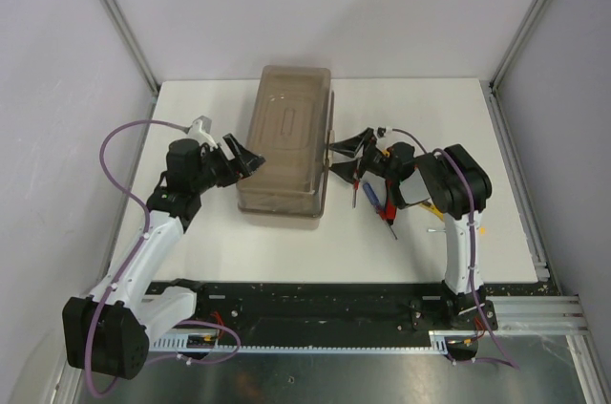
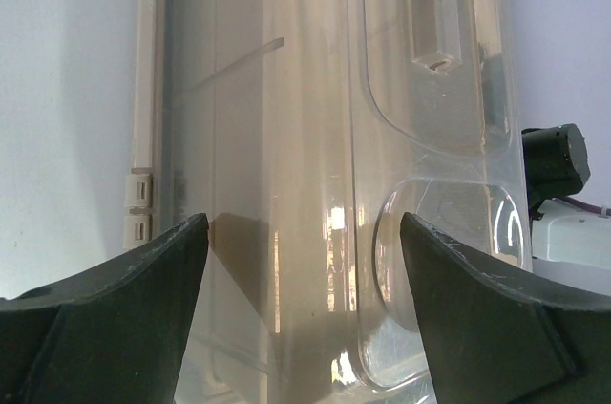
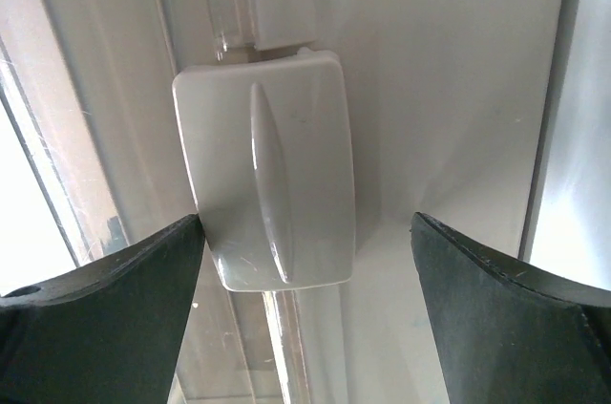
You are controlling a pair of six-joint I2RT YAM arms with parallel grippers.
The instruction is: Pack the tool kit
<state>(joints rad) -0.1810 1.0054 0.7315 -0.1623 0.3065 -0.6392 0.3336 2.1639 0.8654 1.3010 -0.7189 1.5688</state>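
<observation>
Facing right end effector (image 1: pixel 344 157) — toolbox (image 1: pixel 284 141) latch (image 3: pixel 272 184), left end effector (image 1: pixel 248 158) beside lid (image 2: pixel 286 137)

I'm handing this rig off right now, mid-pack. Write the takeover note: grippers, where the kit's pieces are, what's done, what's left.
Grippers: the left gripper is open and empty at the left side of the toolbox. The right gripper is open and empty, facing the latch.
Things: the toolbox is mid-table with its smoky lid down. Whether the latch is fastened is unclear. A blue-handled screwdriver and a red-handled tool lie on the table right of the box.
Done: nothing confirmed.
Left: get the loose tools inside, then close and latch.
</observation>
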